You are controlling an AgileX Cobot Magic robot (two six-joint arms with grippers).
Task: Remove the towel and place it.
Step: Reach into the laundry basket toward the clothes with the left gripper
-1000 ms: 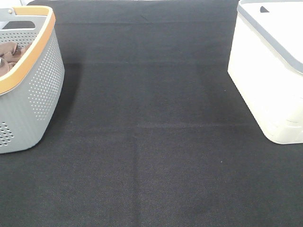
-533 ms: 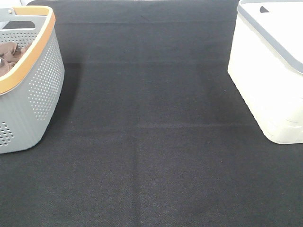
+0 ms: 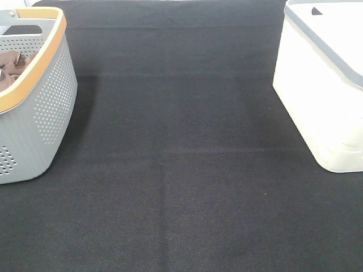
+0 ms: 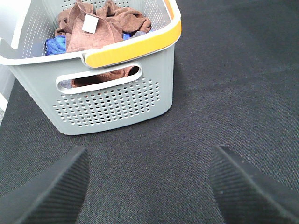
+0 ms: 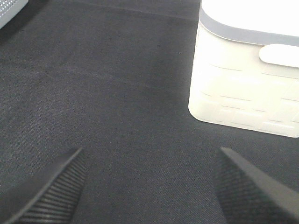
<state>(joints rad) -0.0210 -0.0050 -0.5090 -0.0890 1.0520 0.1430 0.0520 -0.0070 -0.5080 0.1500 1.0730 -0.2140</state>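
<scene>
The towel (image 4: 100,28) is a reddish-brown cloth with a small white tag, crumpled inside the grey perforated basket (image 4: 117,100) with an orange-yellow rim. A bit of the towel (image 3: 16,61) shows in the basket (image 3: 45,102) at the far left of the exterior high view. My left gripper (image 4: 149,186) is open above the black mat, short of the basket's handle end, with nothing between its fingers. My right gripper (image 5: 149,186) is open too, over bare mat near the white bin. Neither gripper appears in the exterior high view.
A blue cloth (image 4: 56,45) lies under the towel in the basket. A white bin (image 3: 323,85) with a grey rim stands at the right, also seen as the white bin (image 5: 247,79) in the right wrist view. Black mat (image 3: 181,158) covers the table between them.
</scene>
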